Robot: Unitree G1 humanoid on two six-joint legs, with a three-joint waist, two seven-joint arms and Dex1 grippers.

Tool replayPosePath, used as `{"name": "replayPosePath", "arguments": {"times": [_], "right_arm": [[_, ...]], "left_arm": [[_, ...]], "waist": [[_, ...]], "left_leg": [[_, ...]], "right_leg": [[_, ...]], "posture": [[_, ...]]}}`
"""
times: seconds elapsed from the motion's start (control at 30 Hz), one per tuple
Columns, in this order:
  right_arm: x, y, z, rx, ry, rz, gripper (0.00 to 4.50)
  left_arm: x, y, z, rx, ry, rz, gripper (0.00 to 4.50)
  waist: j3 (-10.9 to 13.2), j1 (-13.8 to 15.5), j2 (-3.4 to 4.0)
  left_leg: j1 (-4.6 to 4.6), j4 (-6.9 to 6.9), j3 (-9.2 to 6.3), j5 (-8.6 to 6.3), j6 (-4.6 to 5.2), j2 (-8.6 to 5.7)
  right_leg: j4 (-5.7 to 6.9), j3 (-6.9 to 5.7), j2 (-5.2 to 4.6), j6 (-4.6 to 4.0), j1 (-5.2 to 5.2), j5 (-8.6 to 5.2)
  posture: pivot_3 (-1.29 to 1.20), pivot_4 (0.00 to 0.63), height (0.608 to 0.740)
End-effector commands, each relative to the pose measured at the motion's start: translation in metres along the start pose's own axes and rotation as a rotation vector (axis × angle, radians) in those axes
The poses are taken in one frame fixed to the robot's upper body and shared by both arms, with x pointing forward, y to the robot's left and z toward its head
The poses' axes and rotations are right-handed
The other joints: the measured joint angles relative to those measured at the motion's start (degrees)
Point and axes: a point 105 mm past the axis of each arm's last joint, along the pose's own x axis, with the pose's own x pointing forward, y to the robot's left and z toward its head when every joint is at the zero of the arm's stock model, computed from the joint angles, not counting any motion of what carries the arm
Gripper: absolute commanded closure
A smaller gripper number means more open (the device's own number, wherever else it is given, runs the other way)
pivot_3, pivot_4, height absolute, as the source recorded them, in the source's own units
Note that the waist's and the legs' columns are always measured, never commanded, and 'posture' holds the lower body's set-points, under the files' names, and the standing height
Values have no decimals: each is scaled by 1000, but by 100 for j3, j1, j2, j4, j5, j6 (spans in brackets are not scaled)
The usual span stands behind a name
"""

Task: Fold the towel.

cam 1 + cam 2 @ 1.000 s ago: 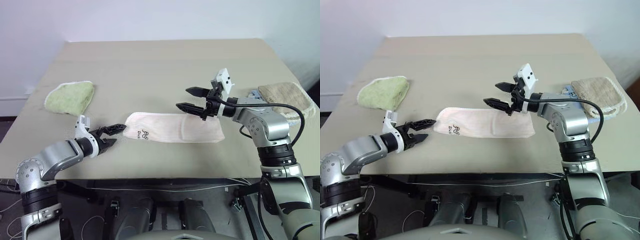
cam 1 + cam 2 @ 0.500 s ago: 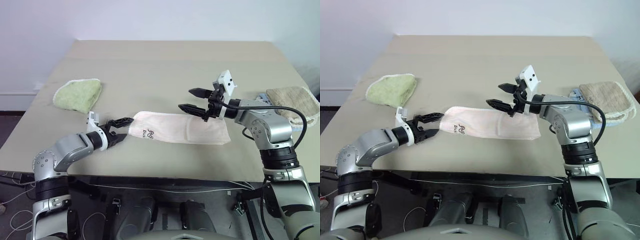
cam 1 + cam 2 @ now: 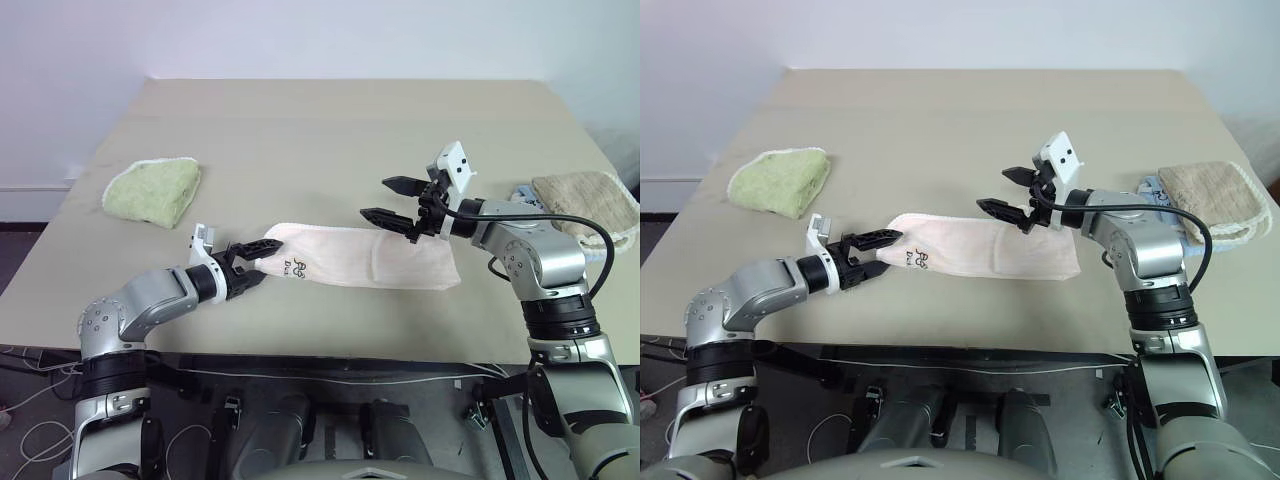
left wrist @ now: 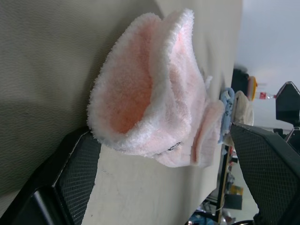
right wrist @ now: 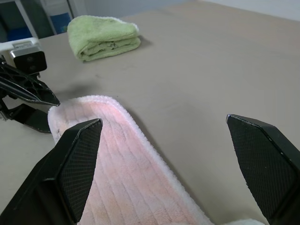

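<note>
Table (image 3: 330, 130): broad, beige-topped, set against a pale wall.

Towel (image 3: 370, 262): long, pale pink-white terry cloth, lying flat across the middle of the near part of the table, its length running from the robot's left to its right. A dark printed mark (image 3: 296, 266) sat near its left end. In the left wrist view that end (image 4: 150, 112) looked rounded and doubled over, with the fluffy edge facing the camera.

Left gripper (image 3: 252, 260): stretched low over the table at the towel's left end, fingers spread, one to each side of the cloth's edge. The upper finger lay over the tip of the towel; whether it touched the fabric could not be told. Nothing was clamped.

Right gripper (image 3: 394, 200): hanging above the towel's right half, clear of it, pointing toward the robot's left. Its fingers (image 5: 77, 161) stood wide apart and empty.

Green towel (image 3: 152, 190): folded, on the left side of the table, well apart from the pink one.

Beige-tan towel (image 3: 585, 200): at the right edge of the table, behind the right arm, with something pale blue (image 3: 1150, 185) just beside it.
</note>
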Motion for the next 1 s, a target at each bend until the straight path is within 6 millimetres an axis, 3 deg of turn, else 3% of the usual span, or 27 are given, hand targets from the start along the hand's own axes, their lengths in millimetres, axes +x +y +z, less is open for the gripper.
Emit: {"name": "replayPosePath", "arguments": {"times": [0.03,0.37,0.5,0.87,1.0], "right_arm": [[-8,-4,15,-46,-50,-28,0],[-16,-2,12,-38,-54,-61,0],[-21,-3,11,-37,-53,-82,0],[-52,-3,8,22,-41,-118,0],[-56,-12,12,27,-76,-191,0]], "left_arm": [[6,2,-2,-17,3,26,918],[7,-1,4,-20,8,14,4395],[2,-6,14,12,10,-2,4471],[-29,-58,50,346,64,-57,4471],[-19,-80,64,431,81,-74,4471]], "waist": [[0,3,0],[2,-5,-3],[3,-13,-4],[7,-12,-11],[8,-12,-12]], "left_leg": [[0,0,0,0,0,0],[-19,-10,0,1,-1,0],[-19,-11,0,1,-1,0],[-23,-33,0,1,-2,0],[-18,-60,2,3,-4,0]], "right_leg": [[0,0,0,0,0,0],[-2,1,1,1,-11,1],[-2,2,1,1,-12,1],[-18,4,2,0,-21,0],[-34,7,1,1,-22,1]], "posture": [[0,150,740],[0,150,740],[0,150,740],[0,150,740],[0,150,740]]}}
